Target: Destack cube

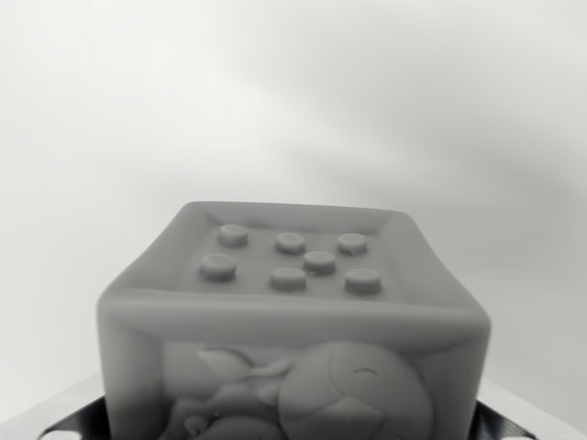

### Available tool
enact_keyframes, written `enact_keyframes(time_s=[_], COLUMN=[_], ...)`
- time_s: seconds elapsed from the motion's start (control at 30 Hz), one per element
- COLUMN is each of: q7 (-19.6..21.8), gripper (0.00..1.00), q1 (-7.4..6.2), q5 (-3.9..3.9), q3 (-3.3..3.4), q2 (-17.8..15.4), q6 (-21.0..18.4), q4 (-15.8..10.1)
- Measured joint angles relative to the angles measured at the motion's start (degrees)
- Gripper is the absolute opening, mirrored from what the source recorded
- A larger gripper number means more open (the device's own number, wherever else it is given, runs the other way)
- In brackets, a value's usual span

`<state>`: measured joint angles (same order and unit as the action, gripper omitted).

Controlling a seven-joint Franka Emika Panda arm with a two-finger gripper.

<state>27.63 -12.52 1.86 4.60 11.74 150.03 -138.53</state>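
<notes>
Fingertips, or what may be their pale ends, peek in at the bottom corners of the wrist view, with dark shiny metal just inside them at the lower left and lower right; the fingers stand apart, with the cube held between them. Between those corners, filling the lower middle, sits the cube. It looks soft and moulded, grey in this colourless picture, with rounded edges. Its near side carries a raised cartoon animal with a round belly and a closed, smiling eye. Its top is a shallow recessed square holding seven round studs, the kind that would lock into another block. Nothing rests on those studs, and whatever lies beneath the cube is hidden. Behind it there is only a plain, pale, blurred background.

By my judgement the step in hand is the carrying of the upper cube. The next move calls for carrying the held cube on, then setting it down.
</notes>
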Motion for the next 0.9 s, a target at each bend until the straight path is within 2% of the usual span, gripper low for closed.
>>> enact_keyframes(time_s=[0.9], q7=[7.2], gripper=[0.00], q1=[-4.39], q5=[0.00], q3=[-0.81], q2=[3.4], q6=[-0.2], q4=[3.8])
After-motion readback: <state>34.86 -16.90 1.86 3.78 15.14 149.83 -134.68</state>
